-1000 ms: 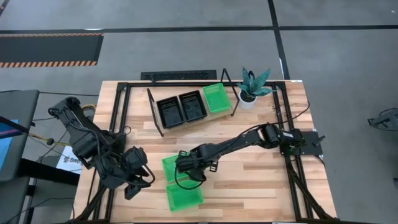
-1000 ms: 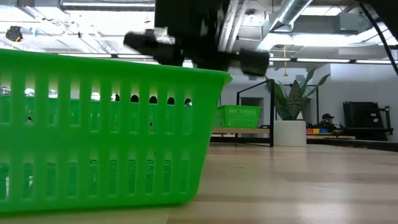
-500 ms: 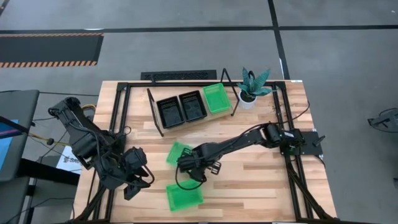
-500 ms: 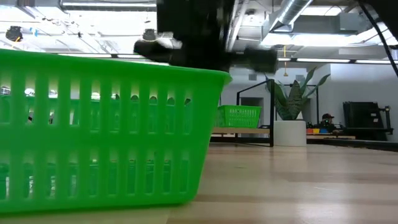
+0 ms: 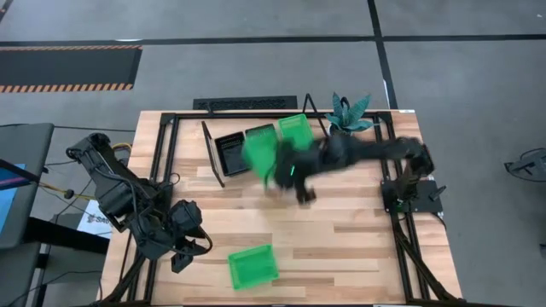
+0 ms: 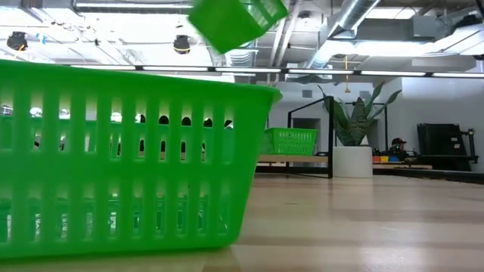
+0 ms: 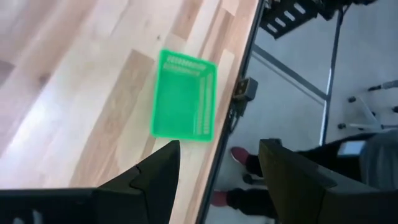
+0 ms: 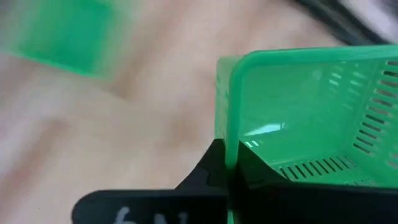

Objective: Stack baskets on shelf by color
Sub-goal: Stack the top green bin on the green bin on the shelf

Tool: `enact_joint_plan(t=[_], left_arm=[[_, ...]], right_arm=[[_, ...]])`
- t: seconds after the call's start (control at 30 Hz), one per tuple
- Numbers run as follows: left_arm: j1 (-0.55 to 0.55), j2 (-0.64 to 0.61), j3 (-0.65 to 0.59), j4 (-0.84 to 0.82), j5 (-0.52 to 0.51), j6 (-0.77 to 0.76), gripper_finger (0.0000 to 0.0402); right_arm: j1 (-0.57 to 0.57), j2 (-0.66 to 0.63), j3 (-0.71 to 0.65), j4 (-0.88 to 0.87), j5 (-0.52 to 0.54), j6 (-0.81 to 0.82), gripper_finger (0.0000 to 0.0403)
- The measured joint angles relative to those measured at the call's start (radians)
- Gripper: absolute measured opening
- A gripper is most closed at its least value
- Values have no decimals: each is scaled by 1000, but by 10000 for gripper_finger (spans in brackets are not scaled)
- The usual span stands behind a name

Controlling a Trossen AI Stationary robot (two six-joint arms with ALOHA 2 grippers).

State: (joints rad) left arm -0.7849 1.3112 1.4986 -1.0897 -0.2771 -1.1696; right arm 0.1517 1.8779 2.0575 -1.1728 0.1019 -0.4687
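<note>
The left gripper [image 5: 183,256] waits at the surface's left front corner, fingers apart and empty, nearest the green plastic mesh basket [image 5: 252,266] lying there. The right gripper [image 5: 286,170], fingers clamped on the rim of a second green mesh basket [image 5: 258,154], carries it tilted, airborne, just before the black-framed wooden shelf [image 5: 290,159], whose green stack [image 5: 297,132] lies rightward.

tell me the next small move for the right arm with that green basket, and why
Probably carry it on toward the shelf end where a green basket already sits, then lower it in. The right gripper is shut on the carried green basket, which hangs tilted above the black baskets, the wrong colour for it. The left gripper waits open near the other green basket.
</note>
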Motion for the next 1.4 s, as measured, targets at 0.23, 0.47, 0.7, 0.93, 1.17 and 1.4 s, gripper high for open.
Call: enact_joint_plan(t=[0.23, 0.47, 0.7, 0.93, 1.17, 1.4], left_arm=[[0, 0, 0, -7, -97, 11, 206], [0, 0, 0, -11, -106, -3, 206], [0, 0, 0, -26, -141, -14, 206], [0, 0, 0, -63, -157, -6, 206], [0, -1, 0, -73, -156, -22, 206], [0, -1, 0, -80, -170, -21, 206]], right_arm=[[-257, -83, 0, -90, 96, 53, 3], [-402, -5, 0, -115, 20, -57, 4], [-482, 97, -1, -206, 17, -49, 16], [-488, 140, -1, -246, -12, -82, 10], [-489, 133, -36, -262, 2, -100, 17], [-495, 88, -120, -251, 6, -125, 10]])
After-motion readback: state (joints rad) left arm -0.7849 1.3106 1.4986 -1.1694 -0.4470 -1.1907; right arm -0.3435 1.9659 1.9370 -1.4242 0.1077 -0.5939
